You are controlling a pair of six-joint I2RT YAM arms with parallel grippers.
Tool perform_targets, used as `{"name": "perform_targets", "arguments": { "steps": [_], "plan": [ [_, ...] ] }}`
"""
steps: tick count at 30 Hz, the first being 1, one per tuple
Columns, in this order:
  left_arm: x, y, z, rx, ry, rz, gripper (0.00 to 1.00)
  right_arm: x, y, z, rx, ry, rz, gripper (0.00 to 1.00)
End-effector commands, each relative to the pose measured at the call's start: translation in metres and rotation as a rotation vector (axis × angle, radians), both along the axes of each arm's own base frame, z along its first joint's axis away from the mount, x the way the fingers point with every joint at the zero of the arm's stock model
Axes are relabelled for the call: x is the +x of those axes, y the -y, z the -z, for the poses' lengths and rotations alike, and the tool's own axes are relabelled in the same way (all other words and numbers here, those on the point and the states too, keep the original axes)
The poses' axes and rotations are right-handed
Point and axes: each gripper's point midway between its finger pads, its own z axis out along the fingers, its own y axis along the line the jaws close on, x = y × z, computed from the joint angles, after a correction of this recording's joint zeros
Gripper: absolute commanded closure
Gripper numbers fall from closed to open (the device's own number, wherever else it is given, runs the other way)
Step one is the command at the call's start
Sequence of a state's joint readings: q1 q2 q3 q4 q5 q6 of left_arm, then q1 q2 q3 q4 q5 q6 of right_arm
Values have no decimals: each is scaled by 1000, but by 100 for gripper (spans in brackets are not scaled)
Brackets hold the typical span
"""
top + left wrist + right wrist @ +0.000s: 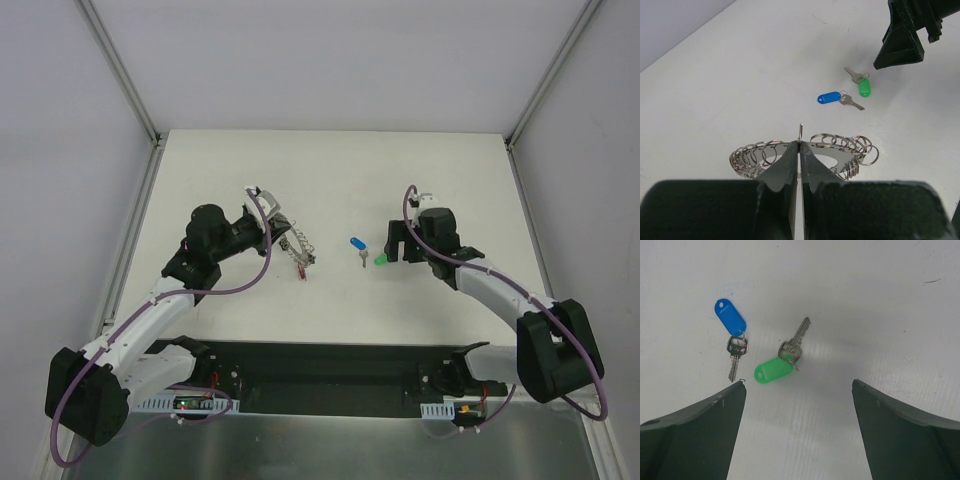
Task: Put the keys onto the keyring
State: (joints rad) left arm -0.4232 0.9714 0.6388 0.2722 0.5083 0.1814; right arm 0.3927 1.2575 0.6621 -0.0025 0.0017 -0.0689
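Observation:
My left gripper (799,145) is shut on the rim of the keyring (847,154), a flat silvery ring fringed with several small split rings. In the top view the keyring (296,246) hangs from the left gripper (273,224) at the table's centre left. The two keys lie side by side on the white table: the blue-tagged key (730,316) and the green-tagged key (773,371). My right gripper (799,382) stands wide open just short of the green tag, nothing between its fingers. From above, the blue-tagged key (357,244) and the green-tagged key (380,261) lie left of the right gripper (391,243).
A red tag (303,270) dangles at the keyring's near end. The right gripper's black finger (900,42) shows beyond the keys in the left wrist view. White walls with metal posts (130,95) enclose the table (330,170) on three sides.

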Motion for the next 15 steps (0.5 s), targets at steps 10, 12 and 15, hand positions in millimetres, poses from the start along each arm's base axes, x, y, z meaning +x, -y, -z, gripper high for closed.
{"name": "perform_targets", "arguments": {
  "steps": [10,12,15],
  "plan": [
    [5,-3,-17,-18,83,-15,100,23,-20,19,135,78,-1,30],
    [5,-2,-17,-20,81,-9,100,25,-18,18,131,85,5,38],
    [3,-2,-19,-26,85,-5,100,27,-17,23,114,88,0,46]
  ]
}}
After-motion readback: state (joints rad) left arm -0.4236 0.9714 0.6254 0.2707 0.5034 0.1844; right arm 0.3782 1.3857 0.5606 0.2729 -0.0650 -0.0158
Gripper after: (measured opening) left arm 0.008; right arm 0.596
